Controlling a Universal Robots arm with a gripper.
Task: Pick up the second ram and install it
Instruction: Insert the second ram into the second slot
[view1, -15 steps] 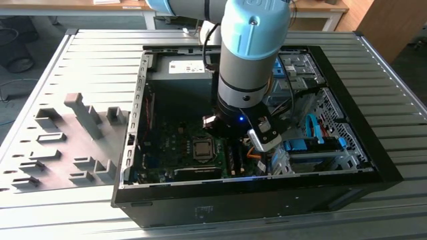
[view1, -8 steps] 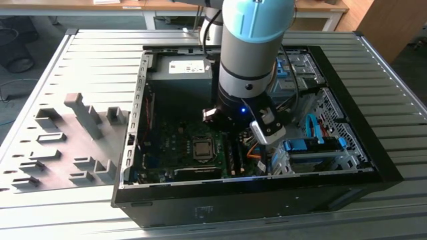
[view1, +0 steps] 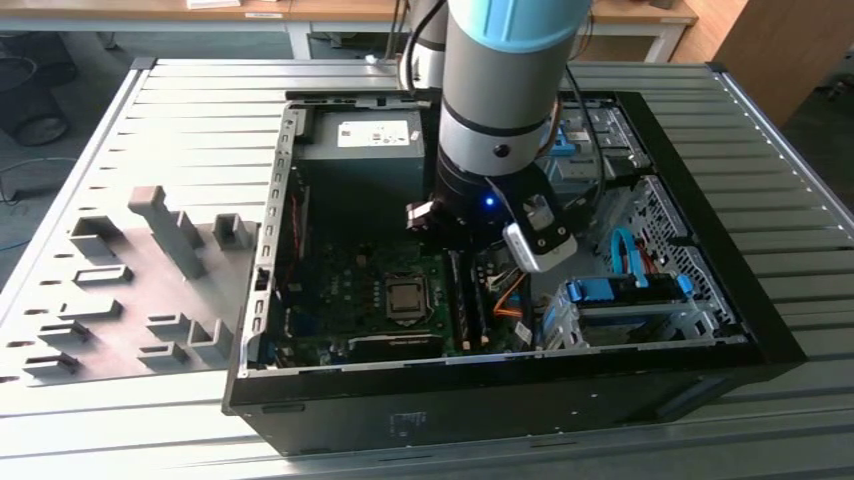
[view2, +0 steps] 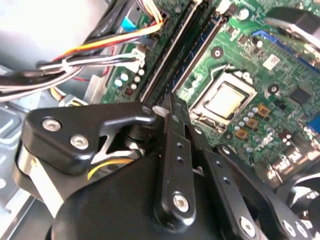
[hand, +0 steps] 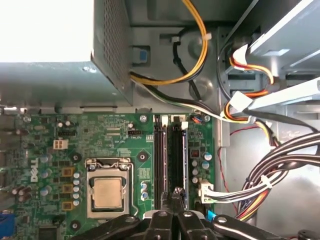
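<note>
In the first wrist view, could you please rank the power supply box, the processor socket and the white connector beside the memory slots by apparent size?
1. Power supply box, largest, though it sits closer to the camera.
2. Processor socket.
3. White connector, smallest.

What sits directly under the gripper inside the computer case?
Under the gripper run the long memory slots on the green motherboard, beside the processor socket. The gripper's dark body covers part of the slots.
</note>
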